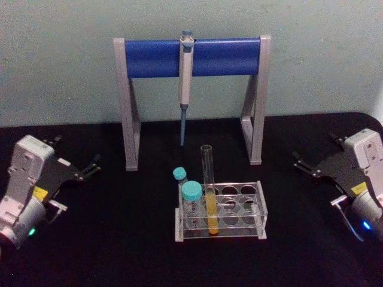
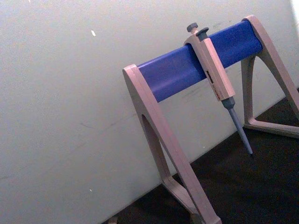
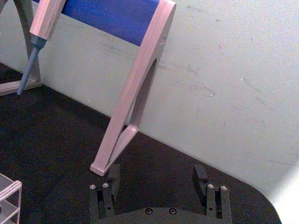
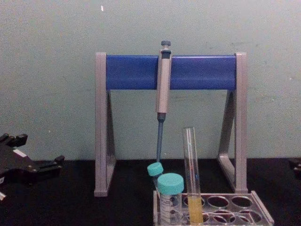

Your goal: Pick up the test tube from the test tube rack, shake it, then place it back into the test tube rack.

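Since nothing is grasped yet, my left tool (image 1: 76,150) and right tool (image 1: 314,148) rest wide open and empty at opposite edges of the counter (image 1: 119,251), well clear of the glass | test tube (image 1: 209,191) stands upright in the test tube rack (image 1: 261,204), front row, just beside a teal-capped tube (image 1: 192,203) | tube: tall, slim, clear, uncapped, yellow-orange liquid low down; bare upper half looks the likely place to grip.

Head cam high, tilted down, left tool (image 1: 91,167) and right tool (image 1: 302,162) at its edges; chest cam low, level, close. Wrist cams face beyond each tool onto pipette stand (image 1: 191,57), shared by all views.
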Controlling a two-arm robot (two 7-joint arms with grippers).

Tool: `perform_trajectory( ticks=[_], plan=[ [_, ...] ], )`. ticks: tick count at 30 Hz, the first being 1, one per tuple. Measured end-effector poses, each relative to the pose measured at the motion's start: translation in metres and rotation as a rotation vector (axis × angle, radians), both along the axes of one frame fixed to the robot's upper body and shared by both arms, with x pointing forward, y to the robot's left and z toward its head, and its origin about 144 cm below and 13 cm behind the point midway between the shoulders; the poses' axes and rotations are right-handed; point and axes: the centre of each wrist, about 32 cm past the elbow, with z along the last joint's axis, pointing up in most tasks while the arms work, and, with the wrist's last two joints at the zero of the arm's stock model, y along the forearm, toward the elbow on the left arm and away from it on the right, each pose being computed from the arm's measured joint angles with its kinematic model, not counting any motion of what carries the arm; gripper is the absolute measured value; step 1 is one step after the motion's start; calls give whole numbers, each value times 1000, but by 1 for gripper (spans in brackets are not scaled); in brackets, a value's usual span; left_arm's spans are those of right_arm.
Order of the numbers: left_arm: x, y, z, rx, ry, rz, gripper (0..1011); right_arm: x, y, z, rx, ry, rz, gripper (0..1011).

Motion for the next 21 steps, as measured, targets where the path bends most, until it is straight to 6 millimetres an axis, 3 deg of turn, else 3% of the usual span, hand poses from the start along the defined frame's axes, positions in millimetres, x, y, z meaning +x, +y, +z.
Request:
perform_trajectory(
  ticks=[21],
  plan=[
    [0,0,0,0,0,0,1001,0,0,0,0,0,0,1000]
  ],
)
